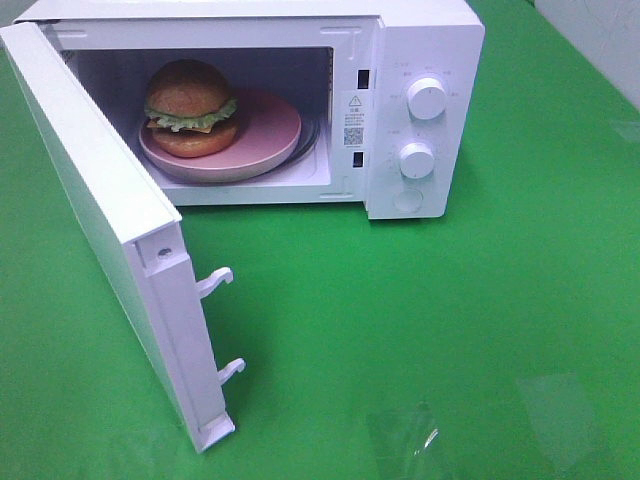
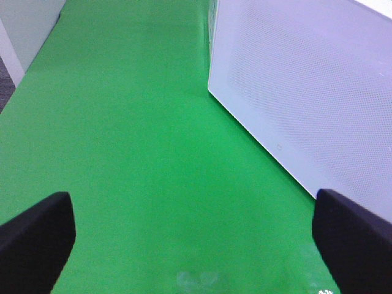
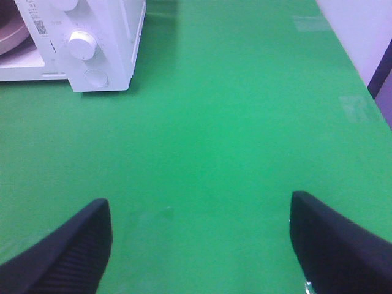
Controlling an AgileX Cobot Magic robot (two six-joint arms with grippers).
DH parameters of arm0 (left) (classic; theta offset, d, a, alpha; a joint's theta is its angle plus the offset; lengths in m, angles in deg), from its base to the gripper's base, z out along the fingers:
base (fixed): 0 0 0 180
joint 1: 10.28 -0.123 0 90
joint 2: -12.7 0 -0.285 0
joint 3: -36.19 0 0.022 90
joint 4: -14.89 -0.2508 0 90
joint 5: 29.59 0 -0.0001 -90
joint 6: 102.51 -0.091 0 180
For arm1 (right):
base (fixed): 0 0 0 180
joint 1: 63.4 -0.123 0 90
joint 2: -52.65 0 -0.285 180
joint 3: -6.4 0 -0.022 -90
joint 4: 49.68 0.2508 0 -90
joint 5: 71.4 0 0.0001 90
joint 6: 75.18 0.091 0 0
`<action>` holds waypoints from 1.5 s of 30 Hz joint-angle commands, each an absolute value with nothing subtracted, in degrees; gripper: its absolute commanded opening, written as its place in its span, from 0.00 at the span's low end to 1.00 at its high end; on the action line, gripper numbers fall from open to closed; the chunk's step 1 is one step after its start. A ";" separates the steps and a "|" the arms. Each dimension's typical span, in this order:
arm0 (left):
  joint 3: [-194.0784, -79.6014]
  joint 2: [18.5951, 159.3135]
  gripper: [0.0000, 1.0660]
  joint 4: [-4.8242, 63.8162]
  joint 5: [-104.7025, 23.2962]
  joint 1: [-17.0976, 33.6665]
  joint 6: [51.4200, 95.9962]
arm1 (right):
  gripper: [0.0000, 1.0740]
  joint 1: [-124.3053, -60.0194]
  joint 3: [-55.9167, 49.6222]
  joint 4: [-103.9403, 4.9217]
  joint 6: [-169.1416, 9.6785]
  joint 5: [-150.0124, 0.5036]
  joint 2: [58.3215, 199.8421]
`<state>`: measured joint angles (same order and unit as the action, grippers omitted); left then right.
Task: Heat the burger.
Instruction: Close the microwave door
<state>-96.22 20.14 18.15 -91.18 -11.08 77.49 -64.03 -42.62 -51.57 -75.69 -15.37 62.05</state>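
Left gripper [image 2: 193, 202] is shown spread wide and empty over the green table [image 1: 450, 330], near the swung-open microwave door [image 1: 110, 220]. Further right, the burger [image 1: 190, 105] is seen resting on the left part of a pink plate [image 1: 275, 125] inside the microwave [image 1: 420, 40]. It is judged light, soft and loosely stacked, so the stiff plate rim is better gripped than the glossy bun. Right gripper [image 3: 201, 202] is likewise parted, grasping nothing.

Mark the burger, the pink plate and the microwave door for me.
burger [image 1: 188, 85], exterior high view, top of the bun.
pink plate [image 1: 272, 125], exterior high view, bare part right of the burger.
microwave door [image 1: 185, 330], exterior high view, free end face.
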 commanded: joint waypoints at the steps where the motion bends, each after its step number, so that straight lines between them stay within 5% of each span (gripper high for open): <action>1: -96.16 19.28 0.94 18.55 -90.72 -11.08 77.49 | 0.71 -63.40 -42.68 -51.23 -75.52 -16.34 58.55; 45: -96.16 19.91 0.94 18.55 -90.72 -11.08 77.49 | 0.71 -63.40 -42.68 -51.23 -75.52 -16.34 58.67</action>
